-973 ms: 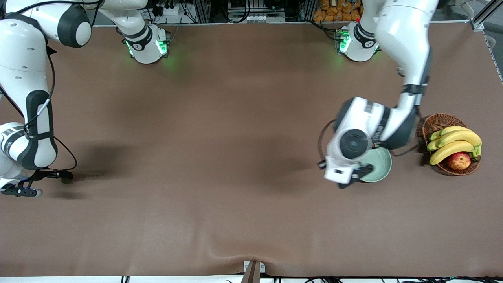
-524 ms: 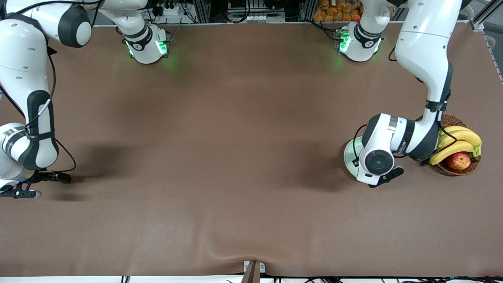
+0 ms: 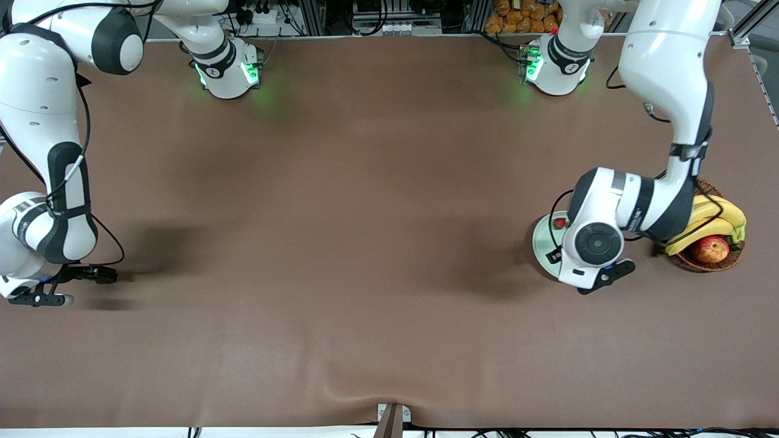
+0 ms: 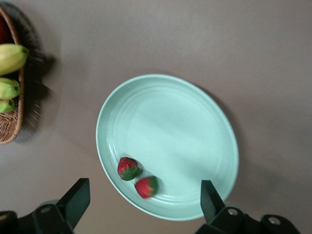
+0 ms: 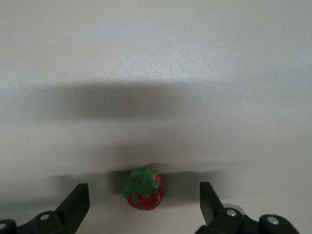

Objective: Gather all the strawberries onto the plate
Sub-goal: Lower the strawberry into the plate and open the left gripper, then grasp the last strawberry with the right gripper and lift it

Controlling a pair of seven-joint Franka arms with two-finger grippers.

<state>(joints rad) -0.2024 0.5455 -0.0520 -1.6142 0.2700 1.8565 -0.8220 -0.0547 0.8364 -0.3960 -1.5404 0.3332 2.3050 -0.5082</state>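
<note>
Jaws of my left gripper [image 4: 144,207] stand wide apart, holding nothing, hanging over the plate [image 4: 185,126]. Two strawberries [image 4: 128,168] lie inside the plate close to its rim, just beside each other; whether they touch I cannot tell. The rest of the plate floor is bare. In the front view my left wrist covers most of the plate, leaving only a crescent of rim and one berry showing.

Basket [image 3: 681,188] of bananas [image 3: 712,219] with an apple [image 3: 711,249] sits near the plate, toward the left arm's end of the worktop [image 3: 365,243]. My left forearm crosses over part of the basket. This is the only crowding on that end; a strip of bare brown cloth separates plate rim from basket wall in the left wrist view.

Jaws of my right gripper [image 5: 144,207] are also spread wide, holding nothing, low over the worktop at the right arm's end. Third strawberry [image 5: 144,188] lies on the cloth between the two fingers [image 5: 73,207], green cap up, touching neither. Open cloth all around it, shadow only.

Plate and this berry are well apart, with the whole middle of the worktop between them, flat apart from a slight wrinkle at the edge nearest the front camera.
</note>
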